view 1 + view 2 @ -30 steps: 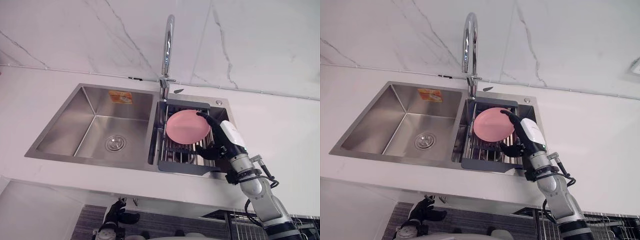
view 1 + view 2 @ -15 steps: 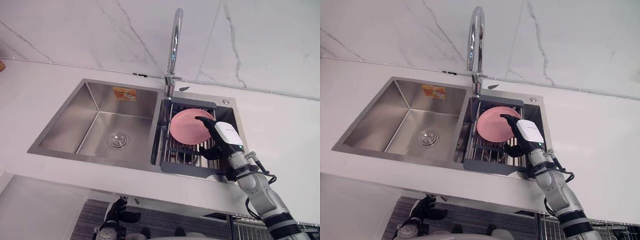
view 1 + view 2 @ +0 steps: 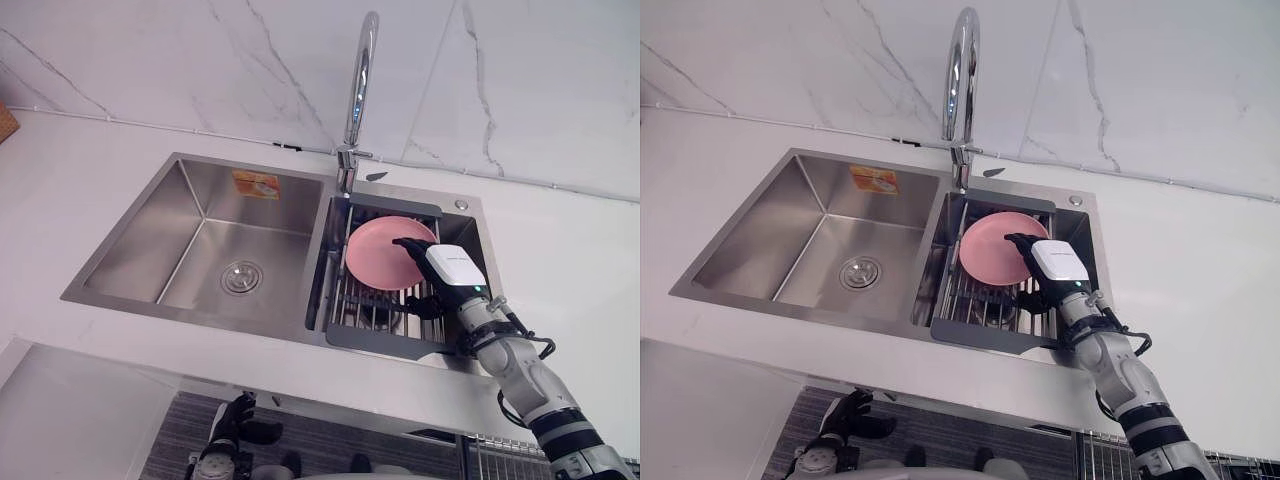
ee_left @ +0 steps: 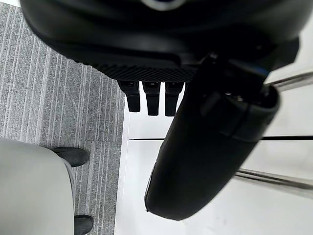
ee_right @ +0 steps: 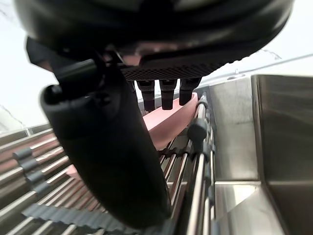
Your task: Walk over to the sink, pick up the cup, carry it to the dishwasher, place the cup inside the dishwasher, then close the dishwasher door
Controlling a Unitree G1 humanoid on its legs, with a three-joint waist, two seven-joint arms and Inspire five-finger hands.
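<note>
A pink plate (image 3: 378, 255) lies slightly tilted in the dark dish rack (image 3: 375, 338) that sits in the sink's right basin; I see no cup. My right hand (image 3: 450, 272) reaches into the rack from the right. Its straight fingers (image 3: 405, 242) lie across the plate's right edge and the thumb (image 3: 420, 305) hangs lower, over the rack's bars. The right wrist view shows the fingertips (image 5: 164, 95) just before the plate (image 5: 166, 120), not curled round it. My left hand (image 3: 232, 428) hangs relaxed below the counter's front edge.
The steel left basin (image 3: 200, 260) holds just a drain (image 3: 241, 277) and a sticker on its back wall. A tall curved faucet (image 3: 358, 90) rises behind the divider. White counter (image 3: 560, 260) surrounds the sink. A wire rack (image 3: 500, 455) shows below the counter at the right.
The whole view has shifted, so the camera moved. My right hand has reached slightly further across the plate and its wrist has sunk toward the rack. The left hand hangs as before.
</note>
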